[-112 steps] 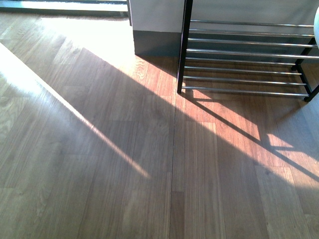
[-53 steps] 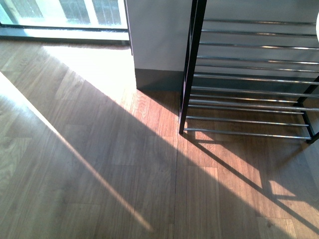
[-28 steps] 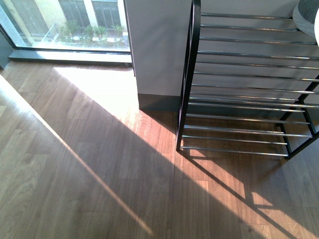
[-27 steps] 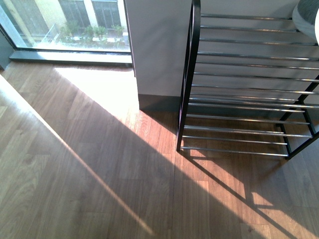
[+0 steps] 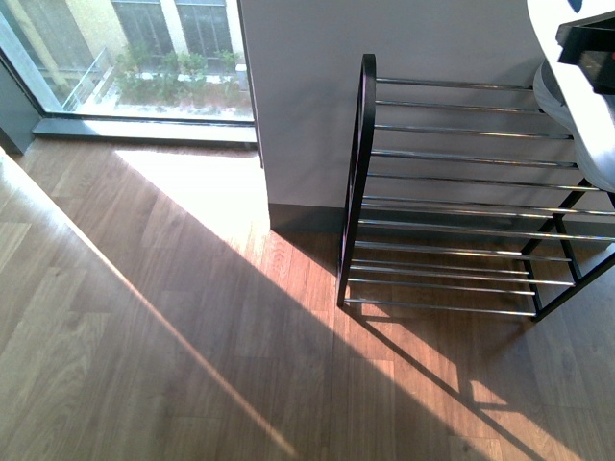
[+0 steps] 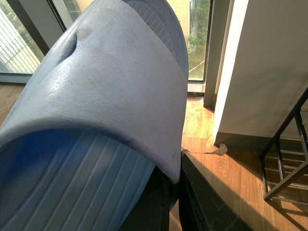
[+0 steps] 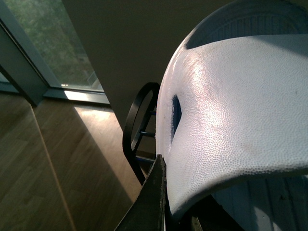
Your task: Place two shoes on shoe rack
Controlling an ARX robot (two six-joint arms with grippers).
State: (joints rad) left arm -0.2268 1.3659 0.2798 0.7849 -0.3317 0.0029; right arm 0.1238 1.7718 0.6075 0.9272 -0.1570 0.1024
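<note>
The two shoes are pale blue slippers, one in each gripper. My left gripper (image 6: 171,192) is shut on the strap edge of one slipper (image 6: 106,96), which fills most of the left wrist view; the left arm is out of the front view. In the right wrist view my right gripper (image 7: 166,202) is shut on the strap edge of the other slipper (image 7: 240,110). That slipper (image 5: 586,125) hangs over the right end of the shoe rack's top tier. The shoe rack (image 5: 452,182), black uprights with chrome rods, stands bare against the wall.
A grey wall pillar (image 5: 307,115) stands just left of the rack. A floor-length window (image 5: 144,58) lies further left. The wooden floor (image 5: 173,327) carries a diagonal band of sunlight. The rack's curved black end upright (image 7: 132,130) is close beside the right slipper.
The front view has risen and tilted up: the rack now shows whole and lower in the picture, the window has come into view, and the right-held slipper has entered at the top right.
</note>
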